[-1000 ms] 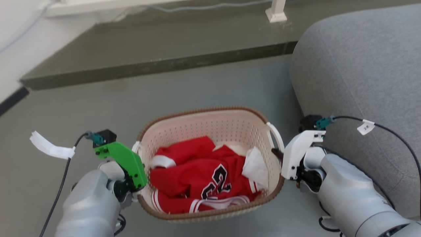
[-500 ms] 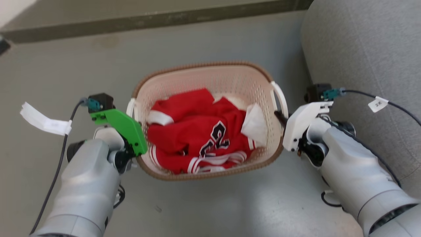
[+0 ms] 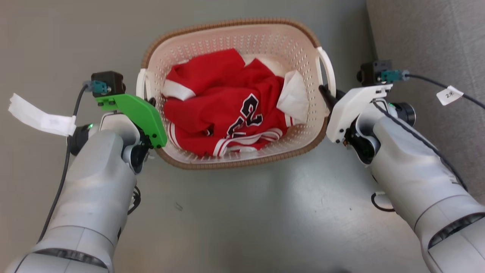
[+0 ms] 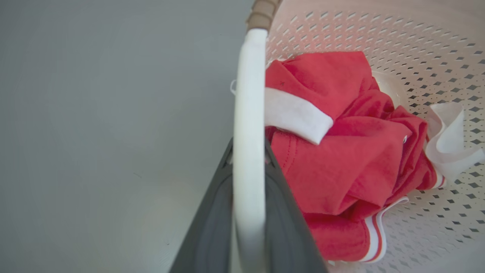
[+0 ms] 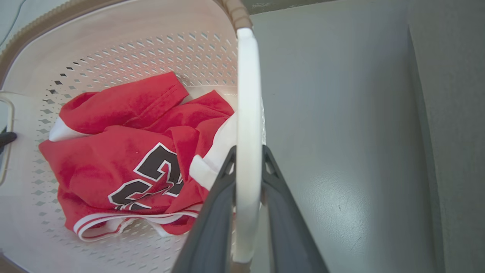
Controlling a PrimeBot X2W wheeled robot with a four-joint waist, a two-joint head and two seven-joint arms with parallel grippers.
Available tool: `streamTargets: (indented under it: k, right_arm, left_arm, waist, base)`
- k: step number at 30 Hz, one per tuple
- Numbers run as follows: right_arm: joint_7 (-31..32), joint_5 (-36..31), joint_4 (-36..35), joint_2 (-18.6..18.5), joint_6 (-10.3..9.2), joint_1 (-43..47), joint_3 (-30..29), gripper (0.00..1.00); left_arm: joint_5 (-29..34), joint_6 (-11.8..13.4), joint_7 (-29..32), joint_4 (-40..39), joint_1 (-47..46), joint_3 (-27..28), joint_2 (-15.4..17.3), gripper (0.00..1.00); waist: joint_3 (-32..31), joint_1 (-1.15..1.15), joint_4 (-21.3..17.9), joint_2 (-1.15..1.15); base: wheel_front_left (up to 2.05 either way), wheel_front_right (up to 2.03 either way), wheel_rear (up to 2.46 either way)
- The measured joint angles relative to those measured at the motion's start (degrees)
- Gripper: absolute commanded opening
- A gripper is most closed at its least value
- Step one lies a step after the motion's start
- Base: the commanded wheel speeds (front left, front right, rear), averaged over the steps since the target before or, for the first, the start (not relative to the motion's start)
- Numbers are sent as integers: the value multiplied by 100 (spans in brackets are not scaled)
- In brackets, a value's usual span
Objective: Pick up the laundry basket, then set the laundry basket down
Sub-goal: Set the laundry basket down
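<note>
The laundry basket is cream and perforated with a brown woven rim, and holds a crumpled red jersey with a black number. My left gripper is shut on the basket's white left handle. In the left wrist view that handle runs between the two dark fingers of the left gripper. My right gripper is shut on the white right handle. In the right wrist view the right gripper pinches this handle. Whether the basket touches the floor I cannot tell.
A grey upholstered seat stands close on the right, just beyond my right arm; it also appears in the right wrist view as the seat. Grey floor lies around and in front of the basket. Tagged cables trail from both wrists.
The whole head view has tilted down, so the step and white post at the back have left the picture. Both grippers keep the same hold on the basket's handles.
</note>
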Motion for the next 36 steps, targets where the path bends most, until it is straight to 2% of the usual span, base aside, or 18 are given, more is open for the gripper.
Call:
streamTargets:
  k: [28,36]
  right_arm:
    - [-349,-24,60,-96,-60,-1220,-93,0]
    - [-470,-38,143,-66,-60,-1296,-92,0]
  left_arm:
    - [261,200,-592,-89,-1168,-82,41,0]
    - [263,200,-735,3,-1269,-86,45,0]
  waist:
    - [2067,0,44,0]
    - [2568,0,68,0]
  base:
    - [0,0,0]
    - [0,0,0]
